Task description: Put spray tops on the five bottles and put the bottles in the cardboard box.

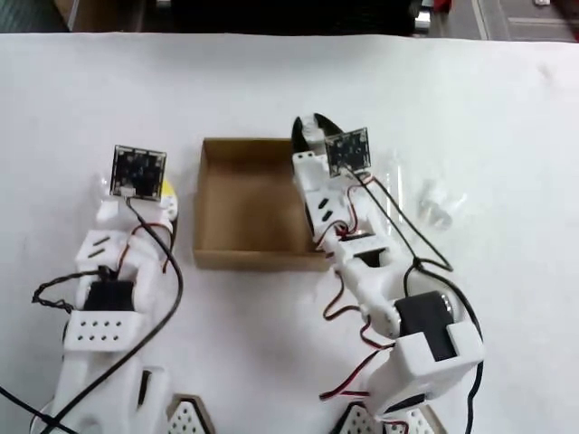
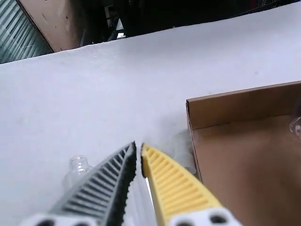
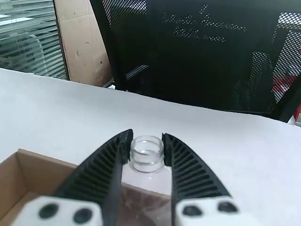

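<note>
Right wrist view: right hand (image 3: pixel 146 138) tight around bottle (image 3: pixel 147 154) by cardboard box (image 3: pixel 28 165); left hand (image 2: pixel 138 147) closed, empty.

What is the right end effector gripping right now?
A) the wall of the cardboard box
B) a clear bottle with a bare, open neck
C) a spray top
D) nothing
B: in the right wrist view the right end effector is closed on the clear bottle, whose neck is open with no spray top on it.

White arms (image 1: pixel 99 271), black cables (image 1: pixel 174 280), grey-yellow left hand (image 2: pixel 138 147), black right hand (image 3: pixel 146 136)
</note>
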